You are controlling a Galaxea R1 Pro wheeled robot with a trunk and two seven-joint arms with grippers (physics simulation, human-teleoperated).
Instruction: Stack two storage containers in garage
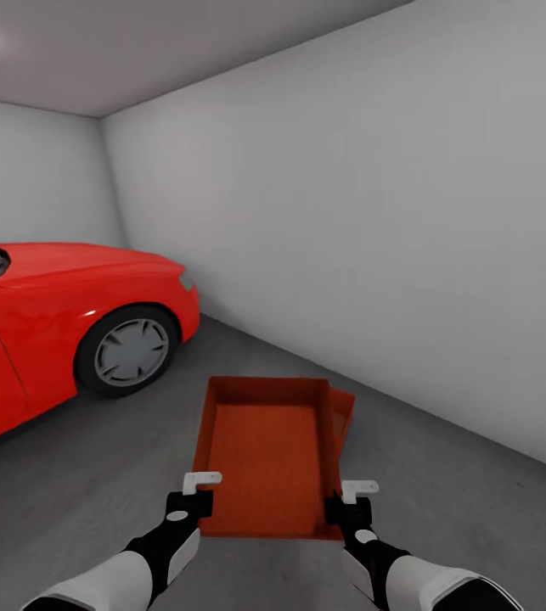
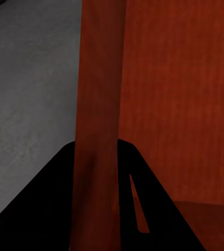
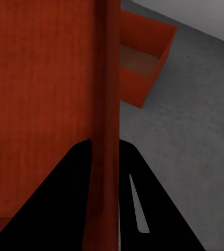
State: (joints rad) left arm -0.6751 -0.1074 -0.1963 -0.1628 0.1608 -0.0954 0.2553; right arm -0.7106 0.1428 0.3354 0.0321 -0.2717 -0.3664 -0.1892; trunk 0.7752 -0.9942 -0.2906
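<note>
I am in the garage. An orange-red storage container hangs in front of me above the dark grey floor, held by both arms. My left gripper is shut on its left wall, near the front corner. My right gripper is shut on its right wall. The other storage container sits on the floor below and to the right, mostly hidden by the held one; the right wrist view shows its open corner.
A red car stands to the left, its front wheel close to the containers. A plain white wall runs along the right and behind. Bare grey floor lies to the right of the containers.
</note>
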